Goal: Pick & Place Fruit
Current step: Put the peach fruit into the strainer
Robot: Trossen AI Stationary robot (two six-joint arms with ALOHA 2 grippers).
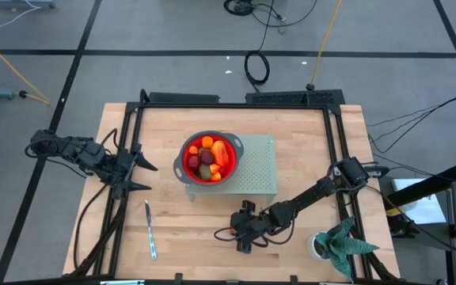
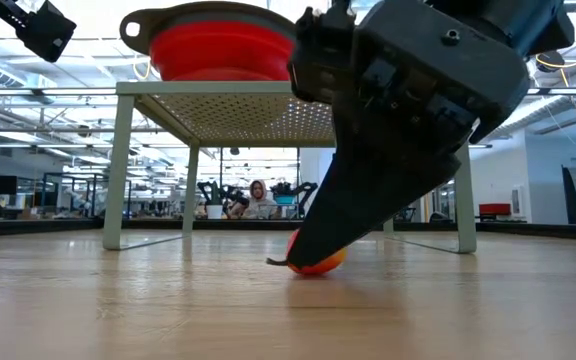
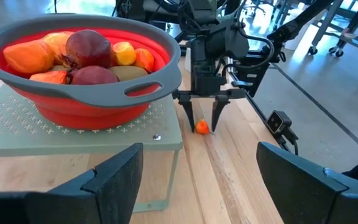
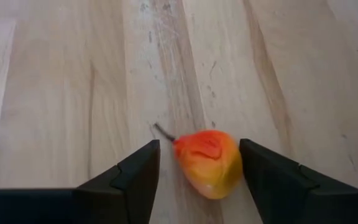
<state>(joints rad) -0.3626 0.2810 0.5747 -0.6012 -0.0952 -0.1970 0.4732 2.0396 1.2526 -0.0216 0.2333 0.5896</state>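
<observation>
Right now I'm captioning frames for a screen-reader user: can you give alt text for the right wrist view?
A small orange fruit with a short stem lies on the wooden table, between the open right gripper's two dark fingers, of which only the right-hand one touches it. Nothing else shows.

In the low view the right hand hides most of the small orange fruit on the table.

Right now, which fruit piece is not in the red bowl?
The small orange fruit lying on the bare table between the open fingers of the right gripper; all others sit in the red bowl.
</observation>
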